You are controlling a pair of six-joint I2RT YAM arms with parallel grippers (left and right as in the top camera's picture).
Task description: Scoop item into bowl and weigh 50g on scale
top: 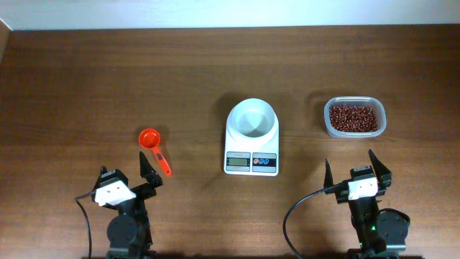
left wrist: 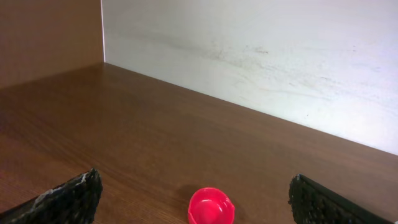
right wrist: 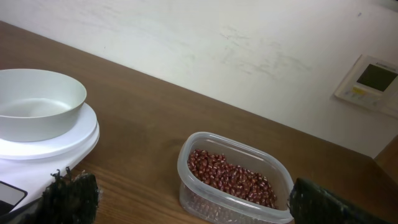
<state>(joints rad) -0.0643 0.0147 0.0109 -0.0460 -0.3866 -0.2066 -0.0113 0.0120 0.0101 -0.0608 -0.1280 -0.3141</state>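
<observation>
The small white bowl (top: 251, 118) stands empty on the white scale (top: 251, 151); both also show in the right wrist view, the bowl (right wrist: 37, 102) at left on the scale (right wrist: 59, 144). The dark reddish-brown beans (top: 353, 117) fill a clear plastic container (top: 377, 129), seen close between the right fingers as beans (right wrist: 227, 175). A red scoop (top: 152, 142) lies left of the scale, its cup (left wrist: 211, 207) ahead of the left fingers. My left gripper (top: 131, 173) is open and empty near the front edge. My right gripper (top: 355, 167) is open and empty, short of the container.
The wooden table (top: 180, 65) ends at a pale wall (left wrist: 261, 56) at the back. A wall panel (right wrist: 372, 81) shows at the far right of the right wrist view. Black cables (top: 291, 216) trail from both grippers at the front edge.
</observation>
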